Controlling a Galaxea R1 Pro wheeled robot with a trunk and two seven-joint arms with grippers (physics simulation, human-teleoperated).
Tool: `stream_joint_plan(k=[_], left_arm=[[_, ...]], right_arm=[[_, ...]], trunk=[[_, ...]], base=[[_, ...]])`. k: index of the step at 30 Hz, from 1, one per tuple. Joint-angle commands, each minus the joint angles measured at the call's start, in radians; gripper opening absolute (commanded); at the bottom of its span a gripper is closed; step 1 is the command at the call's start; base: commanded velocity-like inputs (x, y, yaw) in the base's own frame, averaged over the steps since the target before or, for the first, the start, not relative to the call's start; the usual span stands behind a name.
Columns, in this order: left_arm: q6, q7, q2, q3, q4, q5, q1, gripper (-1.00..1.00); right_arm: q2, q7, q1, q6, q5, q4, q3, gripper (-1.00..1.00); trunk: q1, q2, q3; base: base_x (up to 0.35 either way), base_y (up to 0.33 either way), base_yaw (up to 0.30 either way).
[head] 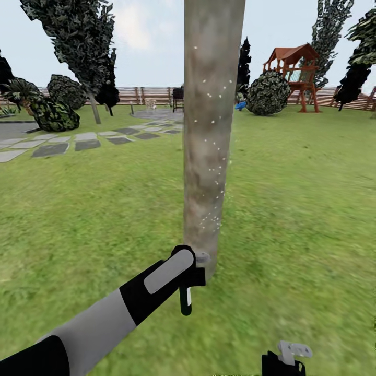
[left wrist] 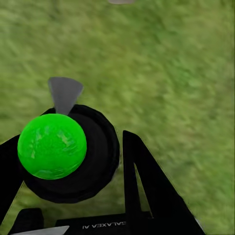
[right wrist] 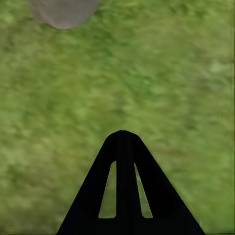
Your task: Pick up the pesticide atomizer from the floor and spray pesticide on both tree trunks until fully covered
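A thick grey-brown tree trunk (head: 211,130) rises straight ahead of me. White specks of pesticide (head: 215,172) dot its right half from high up down to near the base. My left gripper (head: 191,278) is at the trunk's foot, shut on the pesticide atomizer (head: 185,302), a slim dark bottle with a pale stripe hanging below the fingers. In the left wrist view the atomizer (left wrist: 93,171) is a dark round body topped by a bright green ball, between the fingers of the left gripper (left wrist: 68,159). A second tall tree (head: 94,107) stands far back left. My right gripper (head: 286,359) hangs low, shut and empty, over grass (right wrist: 161,73).
Grass lawn all around. Stone slabs (head: 78,143) run off to the back left beside dark bushes (head: 52,115). A round bush (head: 268,93) and a wooden playhouse (head: 293,73) stand back right before a slat fence (head: 146,95). The trunk's base (right wrist: 63,11) shows in the right wrist view.
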State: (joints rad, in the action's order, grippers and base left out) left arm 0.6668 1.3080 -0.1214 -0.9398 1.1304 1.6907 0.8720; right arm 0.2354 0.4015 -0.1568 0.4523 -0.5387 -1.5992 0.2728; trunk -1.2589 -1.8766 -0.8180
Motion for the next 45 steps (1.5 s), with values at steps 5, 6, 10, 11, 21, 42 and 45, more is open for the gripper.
stream_joint_plan(k=[5, 6, 10, 11, 21, 42, 45], left_arm=[[0.01, 0.008, 0.0, -0.001, 0.002, 0.003, 0.001, -1.0], [0.01, 0.008, 0.0, -0.001, 0.002, 0.003, 0.001, -1.0], [0.01, 0.008, 0.0, -0.001, 0.002, 0.003, 0.001, -1.0], [0.01, 0.008, 0.0, -0.001, 0.002, 0.003, 0.001, -1.0], [0.01, 0.008, 0.0, -0.002, 0.001, 0.003, 0.001, -1.0], [0.01, 0.007, 0.0, -0.002, -0.002, 0.004, 0.0, -1.0], [0.01, 0.007, 0.0, -0.002, -0.003, 0.004, 0.0, -1.0]], right_arm=[[0.002, 0.01, 0.0, 0.002, -0.009, -0.002, 0.002, -1.0], [0.002, 0.01, 0.0, 0.002, -0.009, -0.002, 0.002, -1.0], [0.002, 0.01, 0.0, 0.002, -0.009, -0.002, 0.002, -1.0], [0.002, 0.01, 0.0, 0.002, -0.009, -0.002, 0.002, -1.0], [0.002, 0.01, 0.0, 0.003, -0.009, -0.002, 0.004, -1.0], [0.001, 0.008, 0.0, 0.002, -0.009, -0.002, -0.001, -1.0], [0.001, 0.008, 0.0, 0.002, -0.01, -0.002, -0.001, -1.0]], trunk=[[0.0, 0.0, -0.001], [0.0, 0.0, -0.001], [0.0, 0.0, -0.001], [0.0, 0.0, -0.001], [0.0, 0.0, -0.001], [0.0, 0.0, -0.001], [0.0, 0.0, -0.001]], base=[[0.0, 0.334, -0.235], [0.0, 0.334, -0.243], [0.0, 0.334, -0.244], [0.0, 0.334, -0.243], [0.005, 0.334, -0.07], [0.077, 0.294, -0.215], [0.001, 0.303, -0.244]])
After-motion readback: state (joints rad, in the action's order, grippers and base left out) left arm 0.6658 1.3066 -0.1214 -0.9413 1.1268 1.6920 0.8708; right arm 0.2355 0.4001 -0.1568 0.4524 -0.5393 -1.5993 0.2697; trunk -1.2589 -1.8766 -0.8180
